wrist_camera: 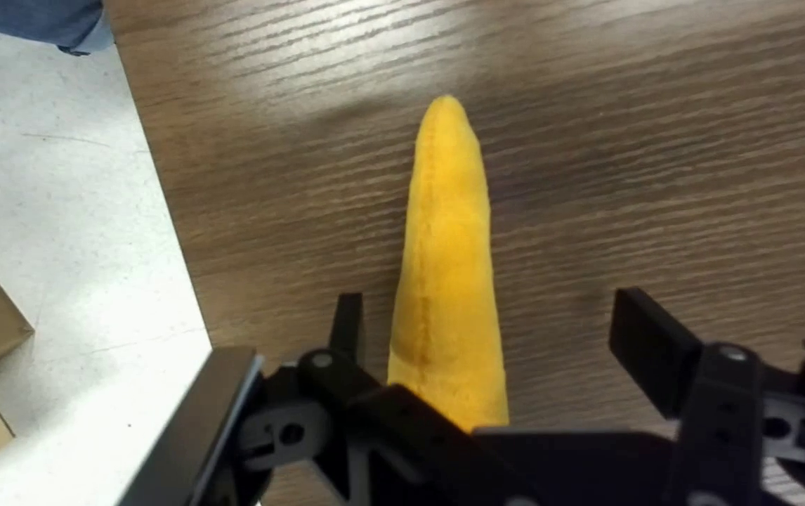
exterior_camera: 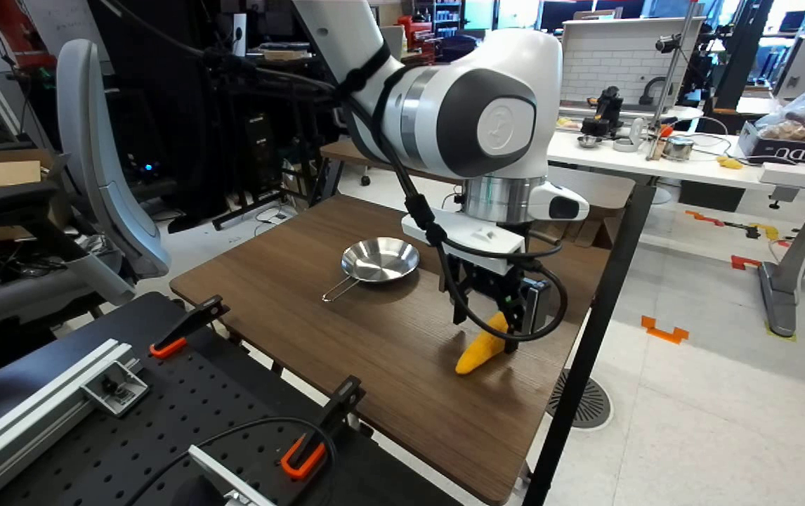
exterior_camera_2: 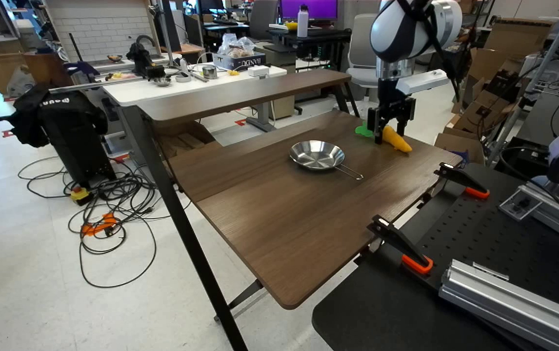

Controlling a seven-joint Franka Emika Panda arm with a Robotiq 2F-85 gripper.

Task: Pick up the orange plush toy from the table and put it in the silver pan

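Observation:
The orange plush toy lies on the brown table. Its tapered end sticks out past the gripper, and its green tip shows in an exterior view. In the wrist view the toy's orange body lies between the fingers, closer to the left one, and its wide end is hidden by the gripper. My gripper is open, pointing down low over the table, with gaps on both sides of the toy. The silver pan rests on the table apart from the gripper; it also shows in an exterior view, holding nothing, and is outside the wrist view.
A black perforated bench with orange-handled clamps adjoins one table edge. A raised brown shelf stands along another side. A black cable loops beside the gripper. A leg in jeans shows beyond the table edge.

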